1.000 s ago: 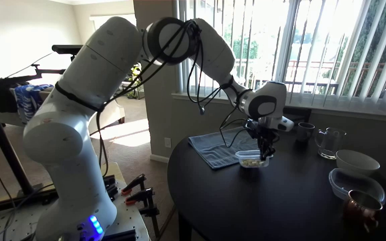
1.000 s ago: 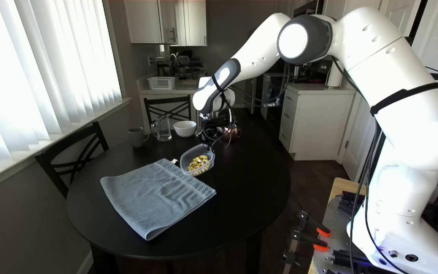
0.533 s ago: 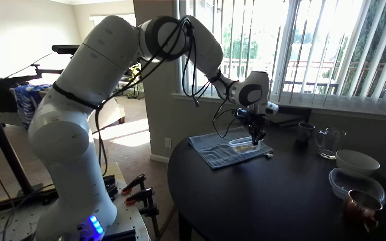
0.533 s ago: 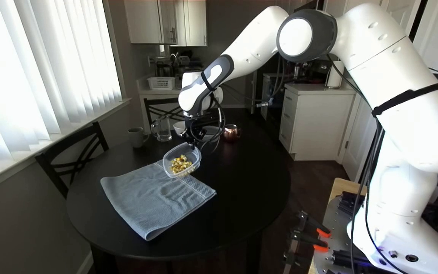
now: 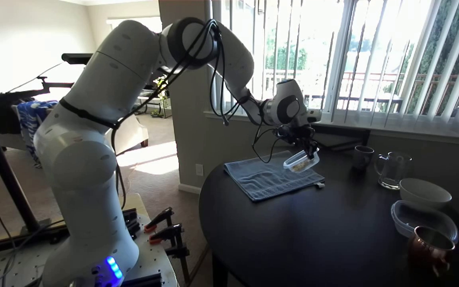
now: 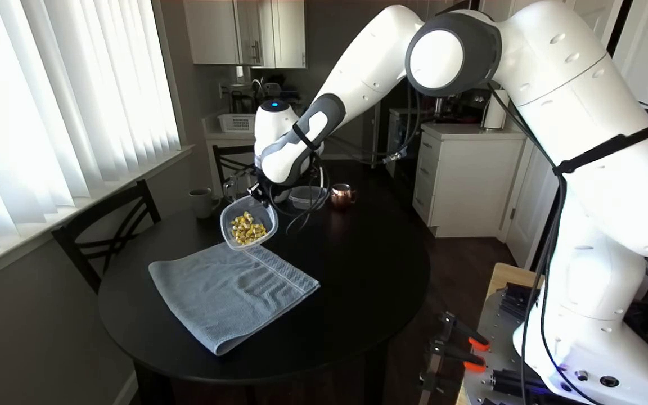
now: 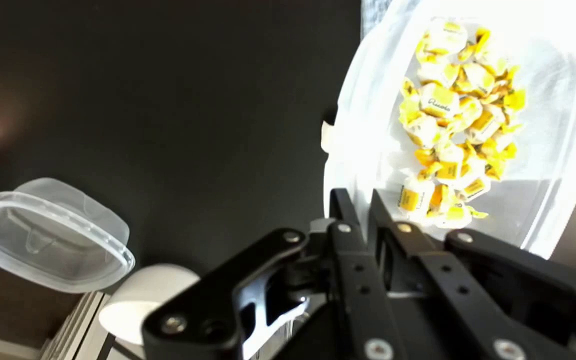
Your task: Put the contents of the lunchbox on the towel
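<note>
My gripper [image 7: 359, 192] is shut on the near side wall of the translucent lunchbox [image 7: 543, 95]. It holds the lunchbox in the air, tilted, in both exterior views [image 5: 291, 161] [image 6: 265, 216]. The contents [image 7: 448, 115] are yellow-and-white wrapped candies, clumped inside the lunchbox. They also show in an exterior view [image 6: 247, 229]. The blue-grey towel [image 6: 234, 298] lies flat on the dark table. The lunchbox is above the towel's edge region. In an exterior view [image 5: 312, 153] the fingertips are at the lunchbox's right end.
A larger clear container [image 5: 424, 219], a white bowl [image 5: 424, 193], a copper mug [image 5: 430, 249], a glass mug [image 5: 392, 171] and a grey mug [image 5: 361, 157] stand on the round table [image 5: 313, 239]. A chair [image 6: 110, 230] stands by the window.
The gripper has carried the lunchbox from beside the towel to over its edge. It has lifted it and tilted it more. The candies stay inside.
</note>
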